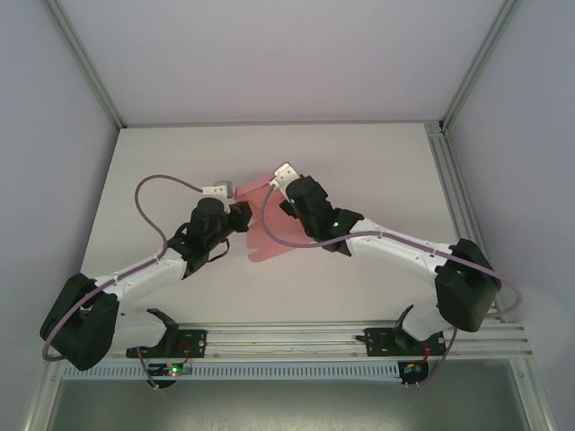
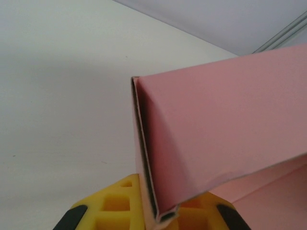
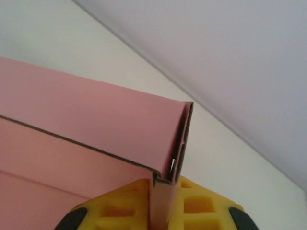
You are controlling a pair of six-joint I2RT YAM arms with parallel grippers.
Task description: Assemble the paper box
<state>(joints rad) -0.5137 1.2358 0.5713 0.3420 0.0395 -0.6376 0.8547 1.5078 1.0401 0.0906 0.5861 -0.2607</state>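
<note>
At the middle of the white desk (image 1: 377, 162), about midway between its left and right edges, is the pink paper box (image 1: 268, 232) of thin matte card. It is part-folded, with a flat panel ending in a rounded tab that points toward the near edge and a raised wall on the side toward the far edge. Whether the panel rests on the desk I cannot tell.

In the left wrist view the card is doubled over into a narrow wall. The left gripper (image 2: 154, 216) is clamped on its lower edge, with the fold pinched between yellow ribbed pads (image 2: 115, 203). In the right wrist view the right gripper (image 3: 162, 211) is likewise closed on the paper box, a strip of card below a folded corner running down between its yellow pads (image 3: 201, 203).

From above, the two black-and-white arms, the left arm (image 1: 144, 278) and the right arm (image 1: 404, 251), reach in from the near corners and meet at the card.
</note>
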